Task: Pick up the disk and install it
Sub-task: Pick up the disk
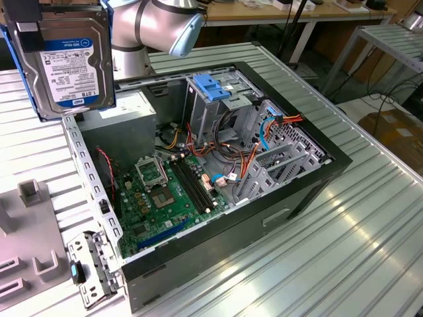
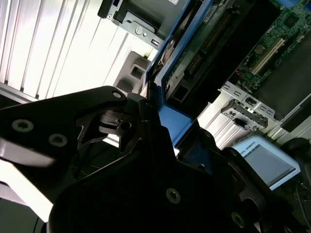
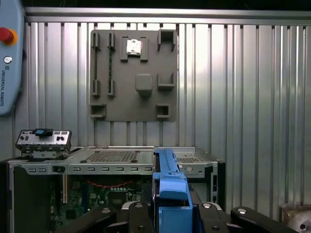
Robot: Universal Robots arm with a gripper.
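Disk [image 1: 66, 59], cropped by the exterior view's edge, hangs at ten o'clock from the open case [image 1: 264, 218]; gripper [image 3: 170, 211], largely cut off, jaws pinching its blue rail.

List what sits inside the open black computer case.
Green motherboard, grey metal drive cage, orange and blue cables. Cage and cables cover whatever lies beneath. The gripper holds the silver disk outside it.

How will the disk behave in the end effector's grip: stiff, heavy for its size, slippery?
Likely rigid: the disk is a flat metal slab. Probably dense for its size, so it may pivot, since the end effector seems to pinch it near one edge. The smooth blue plastic rails could slip.
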